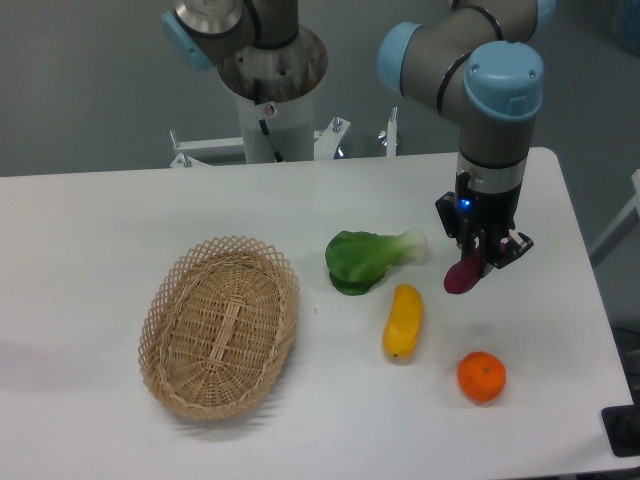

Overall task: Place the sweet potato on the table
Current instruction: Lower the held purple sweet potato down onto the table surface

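Observation:
The sweet potato [461, 276] is a small dark magenta oblong, tilted, held at its upper end between the fingers of my gripper [484, 254]. The gripper is shut on it and hangs from the arm over the right part of the white table [90, 230]. The sweet potato's lower end points down toward the tabletop, to the right of the yellow vegetable; I cannot tell whether it touches the surface.
An oval wicker basket [220, 325] lies at the left centre. A green leafy vegetable [365, 258] and a yellow oblong vegetable [403, 321] lie mid-table. A round orange fruit [481, 377] sits near the front right. The arm's base [270, 90] stands behind.

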`<control>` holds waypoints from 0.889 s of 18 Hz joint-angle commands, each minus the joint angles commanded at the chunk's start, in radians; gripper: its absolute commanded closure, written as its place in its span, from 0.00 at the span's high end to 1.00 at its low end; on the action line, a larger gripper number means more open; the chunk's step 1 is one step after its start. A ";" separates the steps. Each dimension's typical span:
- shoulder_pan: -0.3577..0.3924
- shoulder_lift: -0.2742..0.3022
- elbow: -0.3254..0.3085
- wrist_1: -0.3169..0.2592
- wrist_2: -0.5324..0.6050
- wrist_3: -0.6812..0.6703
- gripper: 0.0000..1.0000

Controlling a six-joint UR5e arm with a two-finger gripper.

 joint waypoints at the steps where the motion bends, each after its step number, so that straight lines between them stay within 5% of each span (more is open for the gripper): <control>1: 0.000 -0.002 -0.003 0.003 0.000 0.000 0.16; 11: 0.003 -0.005 -0.070 0.032 -0.002 0.015 0.16; 16: 0.052 -0.049 -0.175 0.228 0.000 0.123 0.16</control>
